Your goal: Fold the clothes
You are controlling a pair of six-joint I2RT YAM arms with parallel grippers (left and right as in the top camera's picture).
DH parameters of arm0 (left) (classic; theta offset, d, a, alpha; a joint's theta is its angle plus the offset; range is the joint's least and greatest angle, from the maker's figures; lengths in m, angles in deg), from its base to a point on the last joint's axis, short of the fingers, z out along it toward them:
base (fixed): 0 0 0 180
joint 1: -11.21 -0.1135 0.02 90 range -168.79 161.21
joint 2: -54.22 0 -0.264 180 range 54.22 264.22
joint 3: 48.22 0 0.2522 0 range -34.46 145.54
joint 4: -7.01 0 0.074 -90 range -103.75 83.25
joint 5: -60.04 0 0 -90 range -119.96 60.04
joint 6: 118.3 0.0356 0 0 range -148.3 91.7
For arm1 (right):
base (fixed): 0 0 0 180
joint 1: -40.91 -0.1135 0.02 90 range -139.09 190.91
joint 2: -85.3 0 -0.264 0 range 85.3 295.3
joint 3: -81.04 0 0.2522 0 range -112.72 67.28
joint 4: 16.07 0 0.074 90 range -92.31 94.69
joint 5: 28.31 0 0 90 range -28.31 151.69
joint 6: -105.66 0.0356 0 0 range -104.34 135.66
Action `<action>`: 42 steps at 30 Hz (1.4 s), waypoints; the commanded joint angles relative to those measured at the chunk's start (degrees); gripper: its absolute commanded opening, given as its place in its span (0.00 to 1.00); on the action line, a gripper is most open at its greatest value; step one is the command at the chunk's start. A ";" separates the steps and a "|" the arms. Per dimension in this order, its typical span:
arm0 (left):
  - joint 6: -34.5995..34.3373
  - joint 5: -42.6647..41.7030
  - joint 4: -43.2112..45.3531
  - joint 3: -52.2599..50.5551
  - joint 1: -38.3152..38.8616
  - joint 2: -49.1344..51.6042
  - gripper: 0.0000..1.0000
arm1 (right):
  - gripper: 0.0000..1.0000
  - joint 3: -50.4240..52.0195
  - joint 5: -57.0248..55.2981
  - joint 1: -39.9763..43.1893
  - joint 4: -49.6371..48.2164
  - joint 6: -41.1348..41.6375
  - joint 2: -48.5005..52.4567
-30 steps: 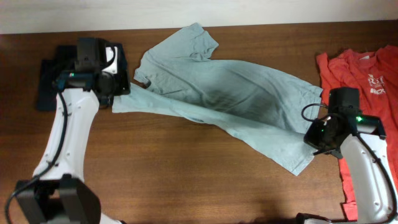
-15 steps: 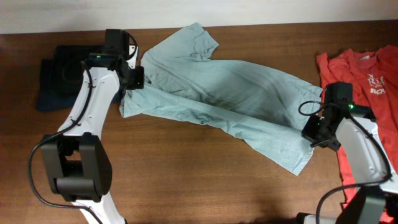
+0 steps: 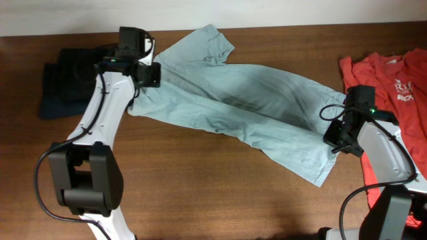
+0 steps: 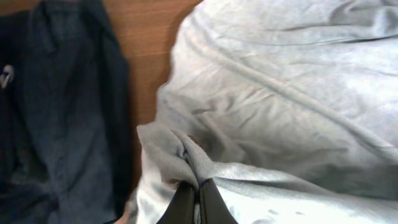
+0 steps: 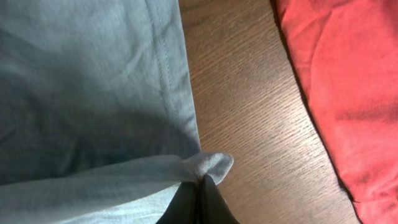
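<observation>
We find the pale grey-blue T-shirt spread across the middle of the wooden table. It is a thin, soft knit drawn into a long diagonal band from 10 o'clock to 4 o'clock in the overhead view, with one short sleeve fanned out toward 12 o'clock and shallow creases running along its length. The left gripper has its dark jaws pressed together on a bunched ridge of this cloth at the 10 o'clock end, and the fabric puckers into folds at the pinch. The right gripper is clamped tight on the shirt's stitched edge at its 3 o'clock side, where a small loop of cloth curls over the fingertips. The red-orange T-shirt, smooth and flat with white print, lies at the table's 3 o'clock edge, with bare wood grain between it and the grey shirt. The dark navy piece, matte and crumpled, sits at 9 to 10 o'clock, just beside the grey shirt.
</observation>
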 commanded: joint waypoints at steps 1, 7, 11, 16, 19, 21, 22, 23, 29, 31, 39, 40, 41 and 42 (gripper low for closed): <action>1.18 0.85 1.07 1.42 1.18 0.76 0.04 | 0.04 -1.07 -1.92 0.46 -0.81 0.02 0.33; 1.20 0.98 1.40 1.42 1.40 3.26 0.11 | 0.17 -0.92 -2.27 0.46 -1.90 0.02 0.33; 1.20 3.10 1.97 1.42 1.40 5.53 0.24 | 0.28 -0.87 -4.00 0.46 -3.13 0.02 0.33; 2.47 3.43 6.05 1.60 1.42 6.16 0.67 | 0.48 -0.87 -4.02 0.46 -7.28 -0.09 0.31; 2.43 3.39 5.81 4.46 1.55 5.99 0.72 | 0.62 -1.62 -1.18 0.46 -9.51 -3.13 0.31; 2.12 3.41 2.97 7.37 1.55 5.62 0.79 | 0.65 -2.75 2.34 0.35 -8.59 -5.55 0.22; 1.77 3.39 1.55 8.50 1.55 5.42 0.79 | 0.65 -3.15 4.26 0.35 -8.09 -6.49 0.20; 1.03 3.41 -0.46 9.92 1.55 5.22 0.79 | 0.66 -3.58 6.71 0.35 -7.30 -7.54 0.13; -0.66 3.37 -10.43 13.27 1.51 4.98 0.36 | 0.65 -4.57 14.32 0.35 0.37 -8.37 0.15; -0.68 3.37 -12.94 13.27 1.51 5.03 0.20 | 0.64 -4.57 14.32 0.35 2.82 -8.35 0.15; -3.52 3.41 -18.97 13.16 1.51 5.11 0.05 | 0.27 -4.50 15.19 0.35 8.57 -8.28 0.20; -4.11 3.43 -19.98 13.16 1.51 5.11 0.05 | 0.25 -4.52 15.19 0.35 8.81 -8.28 0.20; -4.79 3.41 -20.92 13.16 1.49 5.14 0.05 | 0.24 -4.50 15.19 0.35 9.01 -8.28 0.20; -5.81 3.41 -21.94 13.16 1.49 5.22 0.05 | 0.23 -4.50 15.19 0.35 9.14 -8.28 0.20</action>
